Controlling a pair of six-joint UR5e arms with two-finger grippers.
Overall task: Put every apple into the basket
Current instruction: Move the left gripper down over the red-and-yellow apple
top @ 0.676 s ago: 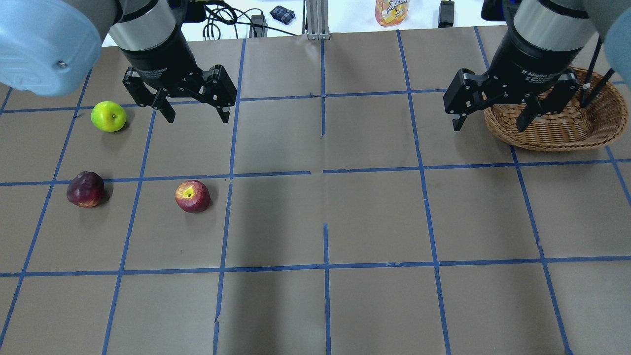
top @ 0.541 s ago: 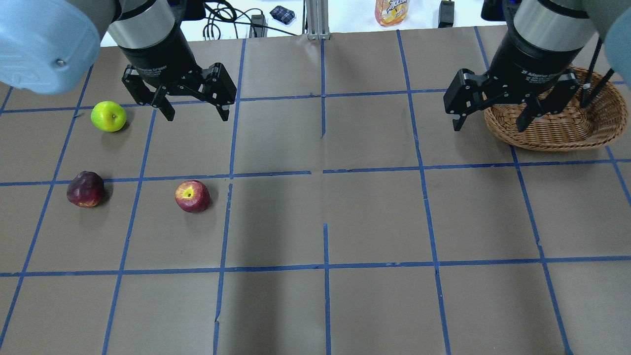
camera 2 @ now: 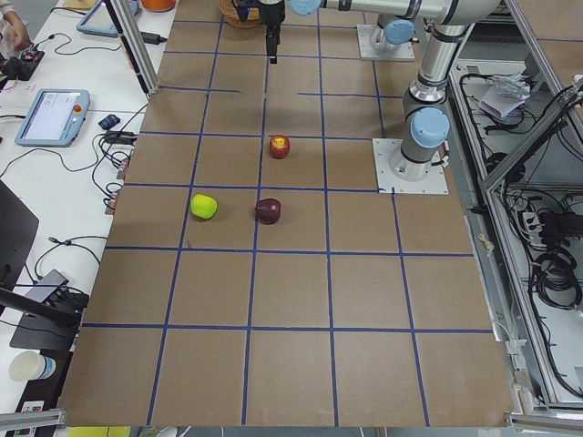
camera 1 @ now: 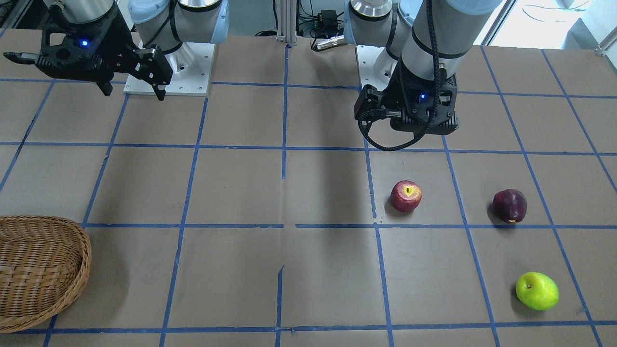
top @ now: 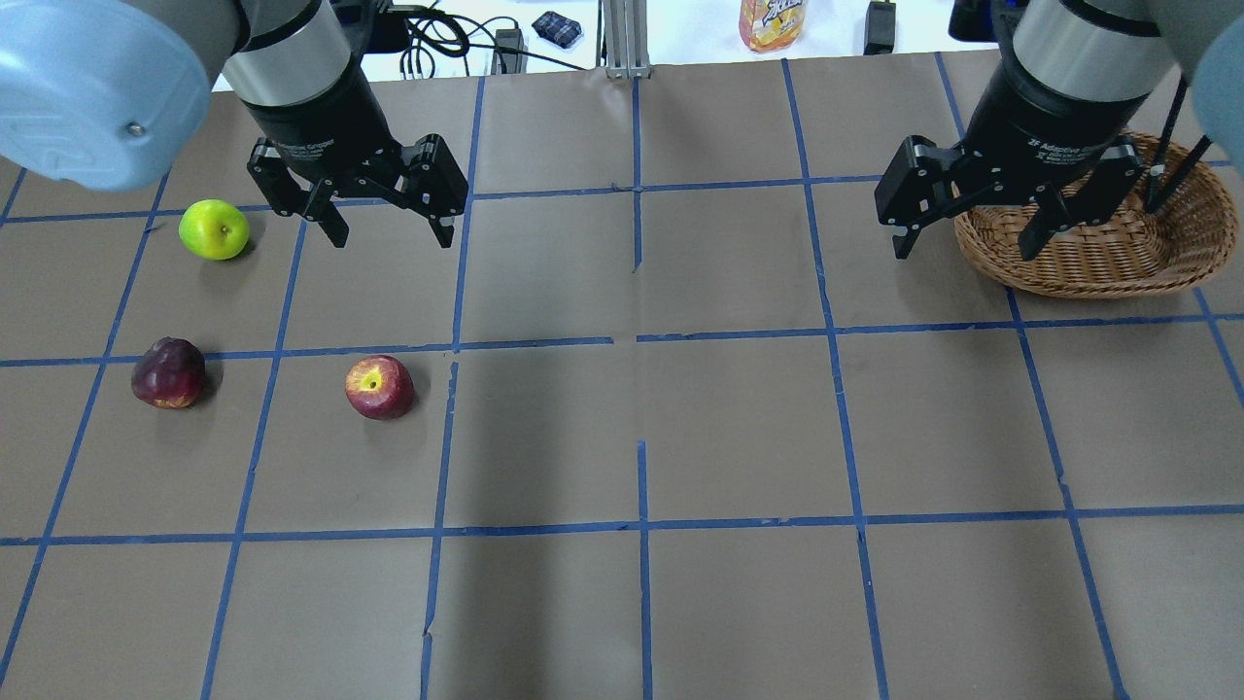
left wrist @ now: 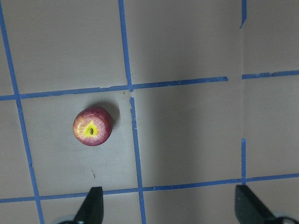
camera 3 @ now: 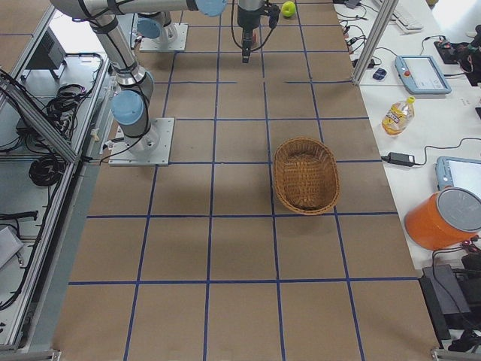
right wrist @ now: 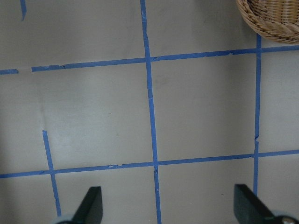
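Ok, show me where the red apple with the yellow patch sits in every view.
Front-facing: red apple, right of centre.
Overhead, left of centre.
Exterior left, upper middle.
Exterior right: not visible.
Left wrist, left of centre.
Right wrist: not in it.
Shared landmark: the dark maroon apple one grid square over; in the left wrist view, only the blue tape line beside it.

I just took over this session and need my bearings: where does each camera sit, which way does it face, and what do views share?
Front-facing: opposite the robot; both bases, left gripper.
Overhead: behind the shoulders; right gripper.
Exterior left: table's end; red apple.
Exterior right: other end; basket near.
Left wrist: straight down; fingertips, red apple.
Right wrist: down; basket's rim.
Shared: yellow-green apple in four exterior views.
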